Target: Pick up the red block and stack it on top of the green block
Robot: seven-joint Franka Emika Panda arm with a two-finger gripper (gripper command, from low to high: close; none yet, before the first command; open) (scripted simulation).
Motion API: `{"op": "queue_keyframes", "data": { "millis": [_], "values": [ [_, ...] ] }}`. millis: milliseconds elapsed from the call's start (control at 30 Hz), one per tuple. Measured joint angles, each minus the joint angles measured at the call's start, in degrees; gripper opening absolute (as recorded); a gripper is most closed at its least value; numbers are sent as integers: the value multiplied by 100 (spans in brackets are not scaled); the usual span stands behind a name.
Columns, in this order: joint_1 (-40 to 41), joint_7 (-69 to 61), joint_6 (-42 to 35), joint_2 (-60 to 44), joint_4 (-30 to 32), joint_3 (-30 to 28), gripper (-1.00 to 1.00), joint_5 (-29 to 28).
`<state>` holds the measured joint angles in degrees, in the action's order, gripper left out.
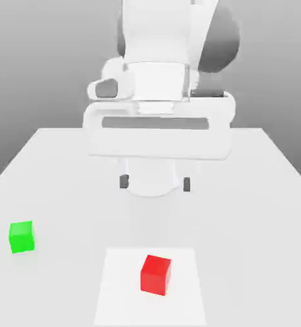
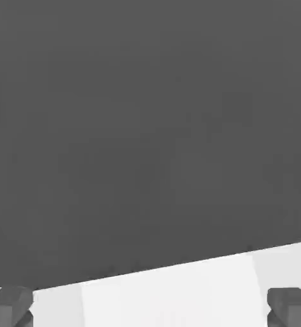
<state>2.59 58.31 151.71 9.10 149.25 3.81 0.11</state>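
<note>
Blocks are sitting apart on the white table [image 1: 57,159]: the red block [image 1: 156,274] is lying near the table's front edge, a little to the exterior view's right of centre, on a paler square patch [image 1: 117,294] of the surface, and it is standing turned slightly so that one corner is facing the camera. The green block [image 1: 22,236] is resting well off to the exterior view's left, a bit farther back than the red one, on the plain part of the table. Neither block is touching the other or the robot.

The arm [image 1: 172,45] is rising behind them at the middle of the table, white and bulky, with the hand hanging over the surface farther back than both blocks. The gripper [image 1: 155,183] is pointing down with its two dark fingers [image 1: 123,182] standing wide apart, spread as far as they go, and nothing is sitting between them; it is gripping no block. It is hovering above the table, clear of it, well away from the red block and farther still from the green one.

From the hand view, the fingertips [image 2: 12,305] are poking in at the two lower corners, far apart, with the pale table [image 2: 165,297] showing between them under a dark grey backdrop [image 2: 146,128]
</note>
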Motion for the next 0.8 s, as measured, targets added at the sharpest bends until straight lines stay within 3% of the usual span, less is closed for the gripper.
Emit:
{"op": "queue_keyframes", "data": {
  "millis": [167, 367, 400, 633, 800],
  "values": [
    [-2, 398, 563, -1040, 492, 27, 0, -62],
    [-106, 628, 1563, -2287, 432, -122, 0, -283],
    [-137, 646, 1700, -2448, 409, -158, -100, -305],
    [-146, 665, 1719, -2465, 407, -167, -100, -322],
    [-73, 520, 954, -1567, 540, -53, -100, -131]
  ]
}}
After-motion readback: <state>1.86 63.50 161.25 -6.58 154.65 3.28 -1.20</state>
